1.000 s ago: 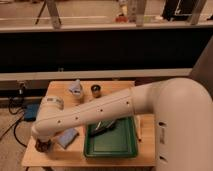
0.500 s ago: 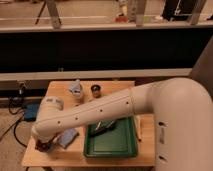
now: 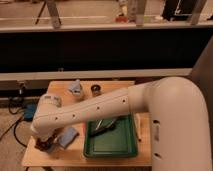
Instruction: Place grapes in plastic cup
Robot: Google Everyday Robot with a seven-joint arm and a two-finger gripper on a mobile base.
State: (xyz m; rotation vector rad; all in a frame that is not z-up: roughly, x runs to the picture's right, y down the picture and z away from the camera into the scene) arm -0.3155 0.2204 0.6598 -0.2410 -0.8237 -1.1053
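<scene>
The small dark reddish shape over the front left corner of the wooden table [image 3: 115, 85] is my gripper. My gripper [image 3: 47, 140] hangs from the white arm's wrist well above the table and is mostly hidden by the arm. A clear bluish plastic cup [image 3: 75, 87] stands at the back of the table, well apart from the gripper. A flat blue cloth [image 3: 68, 136] lies just right of my gripper.
A green tray [image 3: 112, 142] with thin utensils in it takes up the front right of the table. A small dark cup [image 3: 96, 90] stands beside the plastic cup. A dark wall and railing run behind the table. Cables and a blue object [image 3: 28, 111] lie on the floor to the left.
</scene>
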